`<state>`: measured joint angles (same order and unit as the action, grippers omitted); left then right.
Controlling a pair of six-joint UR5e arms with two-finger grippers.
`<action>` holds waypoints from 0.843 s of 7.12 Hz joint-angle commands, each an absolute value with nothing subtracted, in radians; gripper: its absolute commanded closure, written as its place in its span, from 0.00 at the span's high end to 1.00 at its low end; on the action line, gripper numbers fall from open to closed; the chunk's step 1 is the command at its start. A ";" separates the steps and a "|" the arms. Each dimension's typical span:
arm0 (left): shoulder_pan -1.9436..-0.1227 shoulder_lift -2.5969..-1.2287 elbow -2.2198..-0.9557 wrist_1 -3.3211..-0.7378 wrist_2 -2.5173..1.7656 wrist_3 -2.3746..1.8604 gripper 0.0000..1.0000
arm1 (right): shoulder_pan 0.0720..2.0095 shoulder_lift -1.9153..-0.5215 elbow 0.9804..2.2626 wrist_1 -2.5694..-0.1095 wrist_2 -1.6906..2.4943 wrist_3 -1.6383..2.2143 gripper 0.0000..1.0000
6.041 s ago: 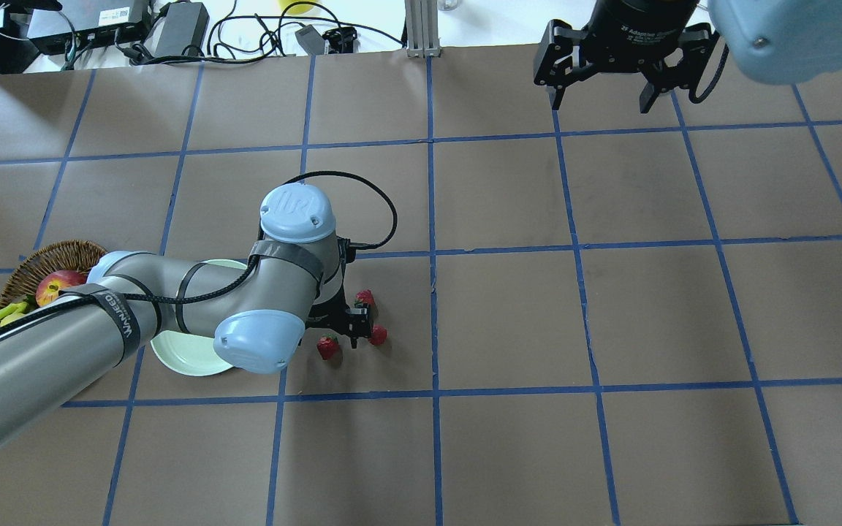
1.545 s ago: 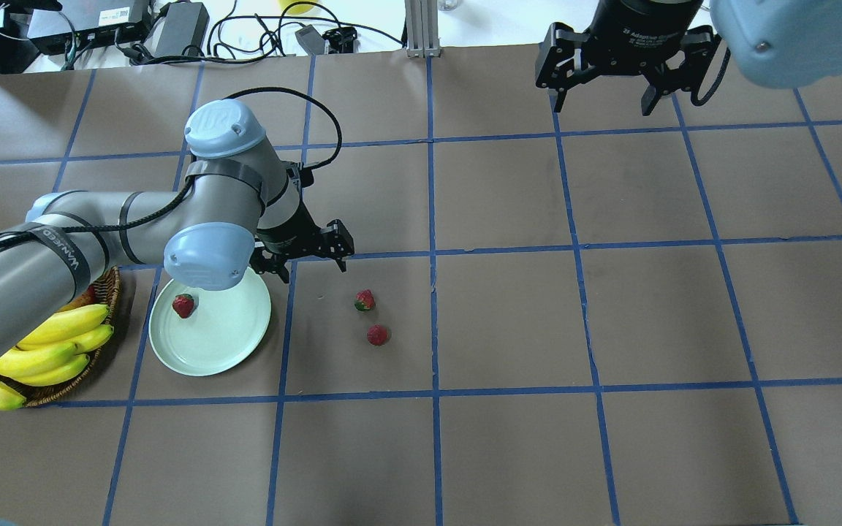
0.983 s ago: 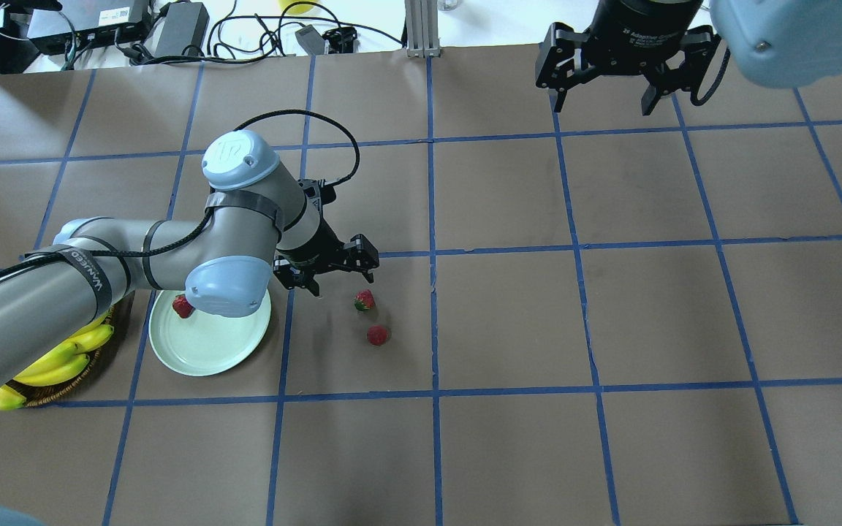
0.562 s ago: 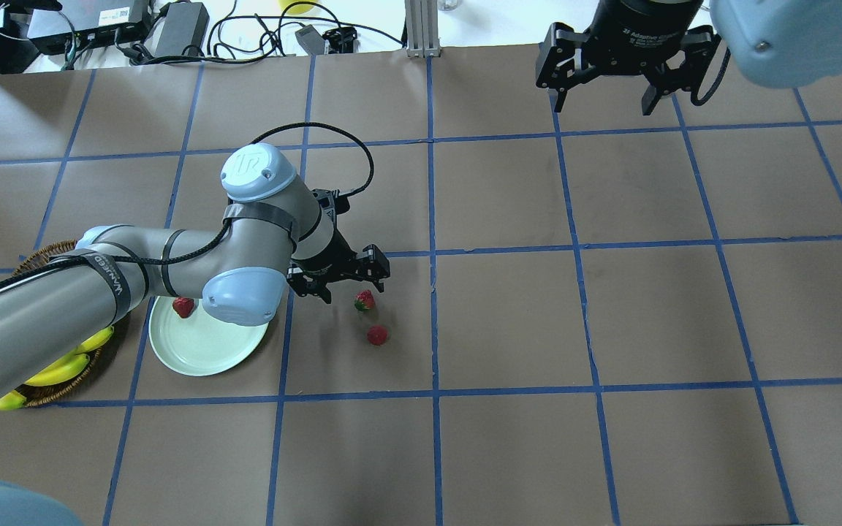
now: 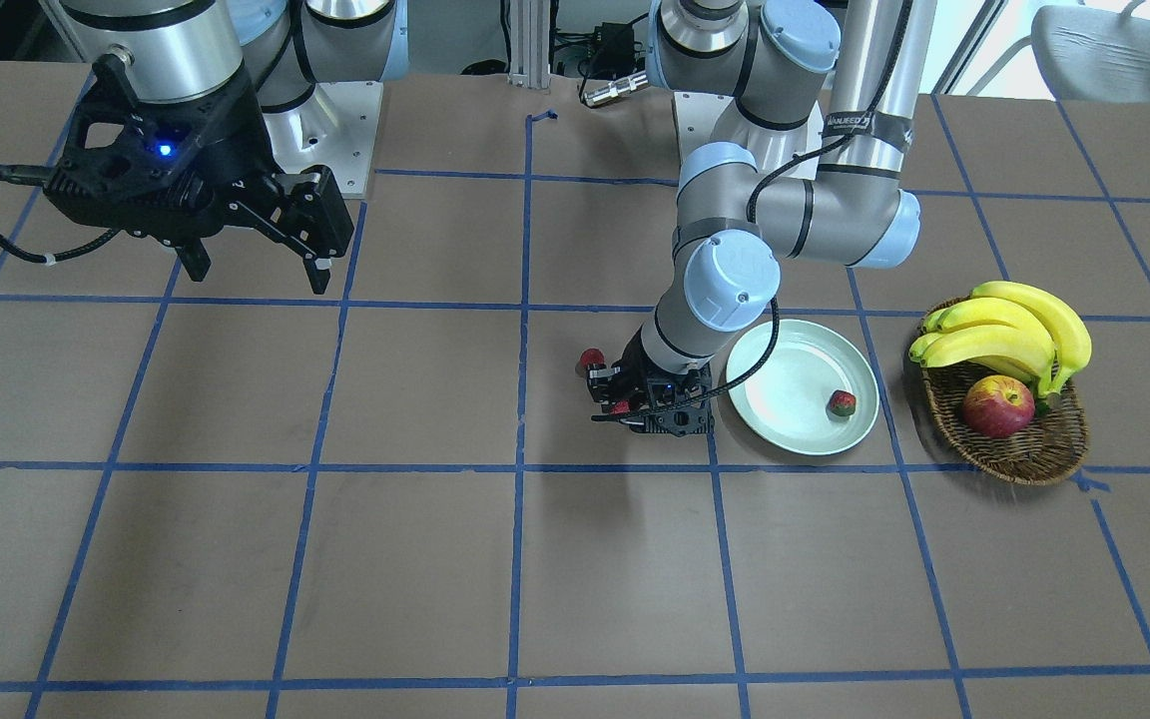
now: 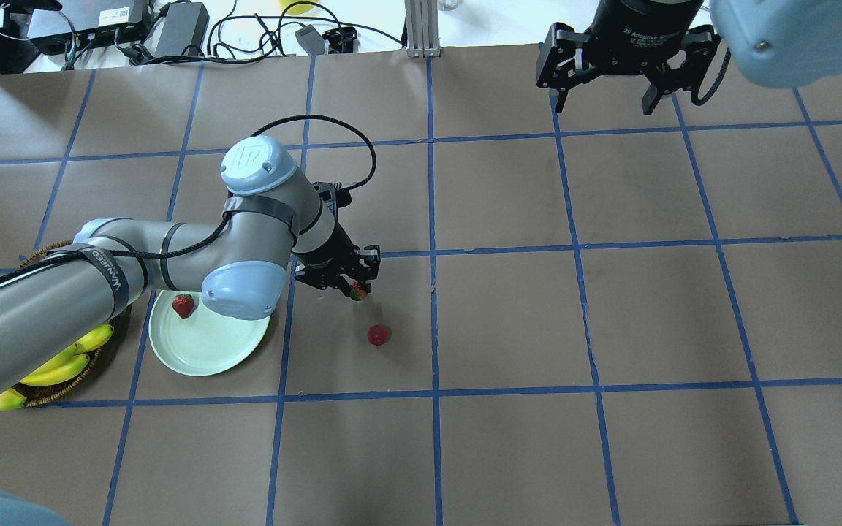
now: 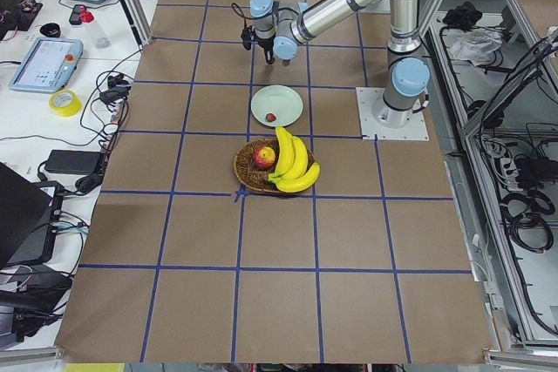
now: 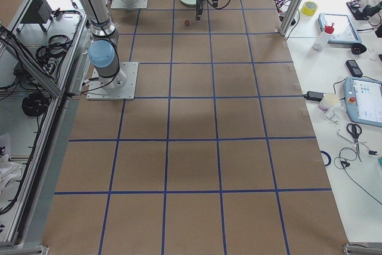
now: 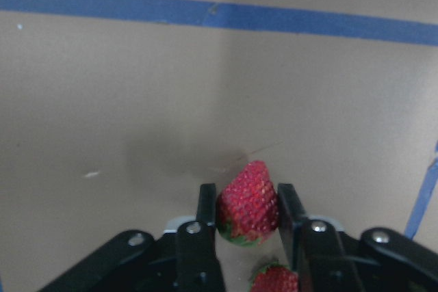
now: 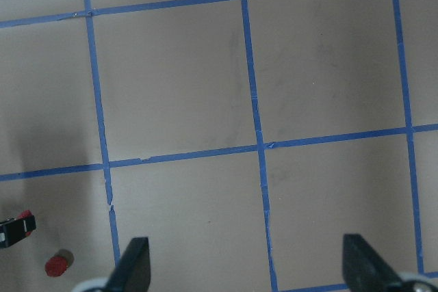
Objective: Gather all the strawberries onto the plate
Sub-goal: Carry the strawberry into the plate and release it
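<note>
The left gripper (image 9: pixel 246 193) is pinching in now, its fingers (image 9: pixel 207 210) drawn narrow and pressing on both flanks of the gripped strawberry (image 9: pixel 249 202). That one is sitting right between the tips, low to the table (image 6: pixel 509 321); whether it is lifting clear I cannot tell.

Just off the fingers, on the side away from the plate, the loose strawberry (image 6: pixel 378 334) is lying alone on the brown paper, waiting its turn.

Back the other way, past the wrist, the plate (image 6: pixel 209 351) is carrying the plated strawberry (image 6: pixel 183 305) near its rim. So I am reading it as one berry delivered, one being grasped, one to go.

Far across the table the right gripper (image 6: pixel 602 101) is hanging wide open, holding nothing.
</note>
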<state>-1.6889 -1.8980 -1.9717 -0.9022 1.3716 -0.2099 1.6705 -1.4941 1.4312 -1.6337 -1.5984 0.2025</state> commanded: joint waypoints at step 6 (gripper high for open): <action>-1.321 -1.890 -1.887 -1.284 1.642 0.172 0.07 | 1.671 -1.494 1.431 -1.634 -1.601 0.202 1.00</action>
